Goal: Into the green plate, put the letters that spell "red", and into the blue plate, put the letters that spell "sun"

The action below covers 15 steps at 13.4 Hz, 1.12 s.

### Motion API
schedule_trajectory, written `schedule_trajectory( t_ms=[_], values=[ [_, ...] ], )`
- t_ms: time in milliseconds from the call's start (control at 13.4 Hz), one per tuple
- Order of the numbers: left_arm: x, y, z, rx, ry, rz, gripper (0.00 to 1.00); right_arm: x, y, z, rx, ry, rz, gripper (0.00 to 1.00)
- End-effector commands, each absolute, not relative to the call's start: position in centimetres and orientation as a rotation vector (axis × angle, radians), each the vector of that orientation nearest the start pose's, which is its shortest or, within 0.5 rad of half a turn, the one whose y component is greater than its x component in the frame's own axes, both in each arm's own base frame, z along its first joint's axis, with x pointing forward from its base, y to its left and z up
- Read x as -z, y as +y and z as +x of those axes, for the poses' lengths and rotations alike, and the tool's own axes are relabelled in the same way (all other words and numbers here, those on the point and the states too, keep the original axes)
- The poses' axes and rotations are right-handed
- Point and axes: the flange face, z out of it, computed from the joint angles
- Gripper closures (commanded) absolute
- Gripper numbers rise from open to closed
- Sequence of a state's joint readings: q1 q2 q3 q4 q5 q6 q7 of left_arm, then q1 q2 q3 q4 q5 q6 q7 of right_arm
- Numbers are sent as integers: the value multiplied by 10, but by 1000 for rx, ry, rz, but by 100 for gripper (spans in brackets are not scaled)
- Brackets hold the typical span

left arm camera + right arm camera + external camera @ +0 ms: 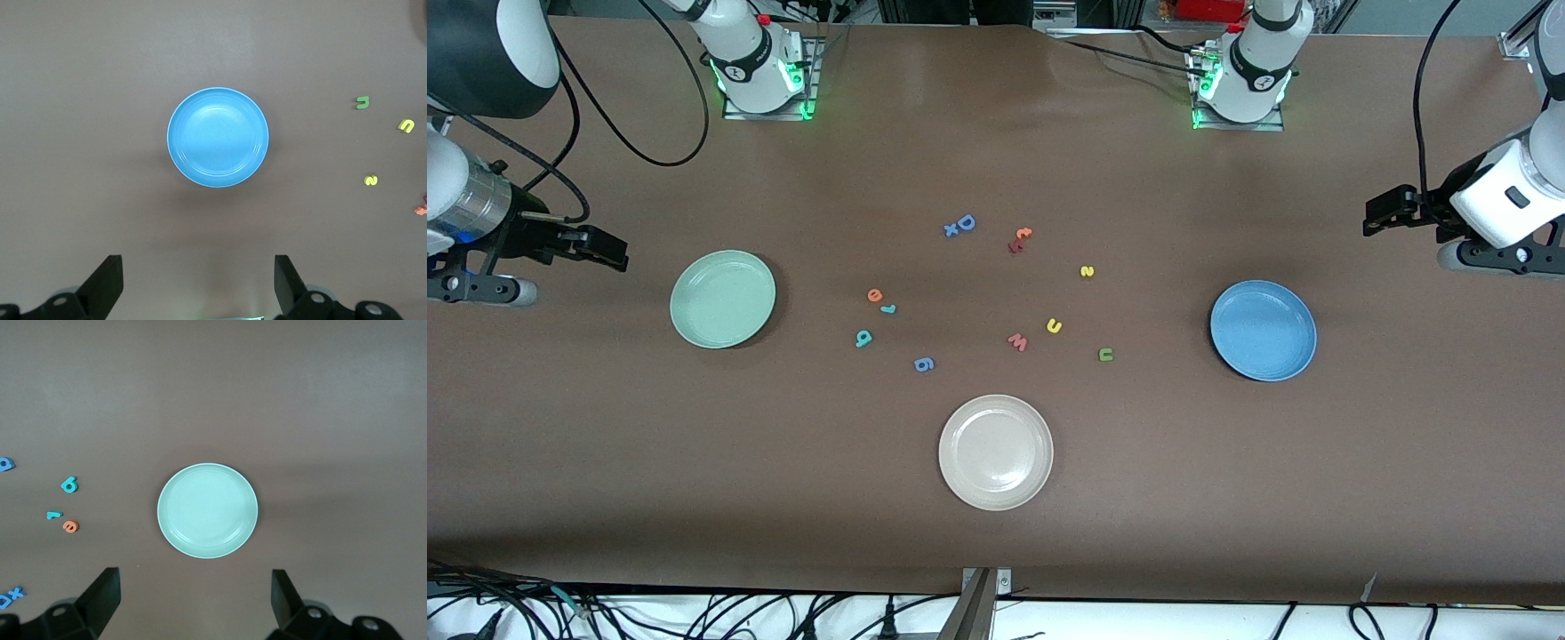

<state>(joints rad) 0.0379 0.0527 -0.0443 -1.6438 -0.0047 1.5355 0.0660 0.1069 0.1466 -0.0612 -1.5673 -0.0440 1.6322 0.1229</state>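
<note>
The green plate (722,299) (207,510) lies toward the right arm's end of the table, and the blue plate (1263,330) (217,137) toward the left arm's end. Between them lie the orange "e" (875,295) (71,527), teal "r" (887,308) (54,515) and teal "d" (863,338) (69,484). Closer to the blue plate lie the yellow "s" (1087,271) (371,180), yellow "u" (1054,326) (405,125) and green "n" (1105,355) (362,103). My right gripper (615,253) (195,585) hangs open and empty over bare table beside the green plate. My left gripper (1371,218) (197,268) hangs open and empty beside the blue plate.
A beige-white plate (995,452) sits nearest the front camera, mid-table. Other letters lie among the task's: a blue "D" (965,222) with a blue "x" (951,230), two orange-red letters (1019,240), a pink "w" (1017,342), a blue "g" (924,364).
</note>
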Motion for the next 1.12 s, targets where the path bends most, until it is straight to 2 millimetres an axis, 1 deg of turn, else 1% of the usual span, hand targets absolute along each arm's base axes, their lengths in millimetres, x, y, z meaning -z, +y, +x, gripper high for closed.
schedule_trajectory(
  t_ms=[0, 224, 672, 1045],
  values=[
    [-558, -6, 559, -258, 113, -3146, 0, -550, 26, 597, -126, 142, -3179, 0],
    [-557, -7, 560, -261, 115, -3146, 0, -550, 26, 597, -126, 142, -3179, 0],
    [-555, -13, 561, -266, 67, -3143, 0, -549, 25, 597, -128, 144, -3180, 0],
    [-555, -17, 561, -266, 77, -3142, 0, -549, 25, 597, -130, 144, -3181, 0]
  ],
)
